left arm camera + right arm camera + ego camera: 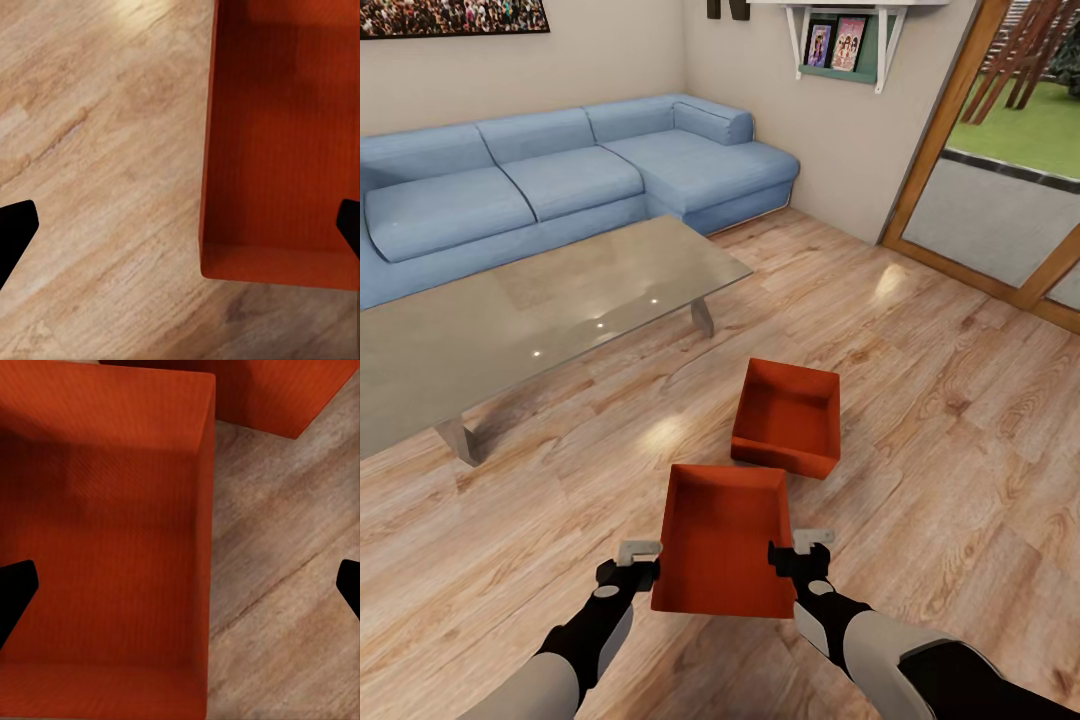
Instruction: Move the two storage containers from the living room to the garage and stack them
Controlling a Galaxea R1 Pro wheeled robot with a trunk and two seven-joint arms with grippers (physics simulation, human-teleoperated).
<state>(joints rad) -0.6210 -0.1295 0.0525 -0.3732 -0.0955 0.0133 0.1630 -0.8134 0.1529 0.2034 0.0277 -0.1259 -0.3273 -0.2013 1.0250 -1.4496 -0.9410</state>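
Head view puts me in the living room, on its glossy wood-plank floor [960,400], with the blue sectional sofa [560,180] along the far wall and the glass-topped coffee table [540,320] in front of it at my left. Wood-framed glass doors [1000,190] stand at my right. None of the garage's concrete is in sight, so I judge the carrying has not begun.

Both storage containers lie on the planks ahead of me. The far container [787,415] sits just beyond the near container [722,540], turned a little off its line, their corners close; I cannot tell whether they touch.

My left gripper [632,562] is beside the near container's left wall and my right gripper [800,548] beside its right wall, one on each side. Each wrist view shows dark fingertips [16,229] spread wide, with a container wall running between them, so both grippers are unclenched and hold nothing.

What worries me: if the jaws close unevenly on the two thin, straight walls, the bin could twist or slide forward into the far one. A grip on one wall alone would let it tip when lifted. The ribbed sides may also slip if I pinch too near the rim.
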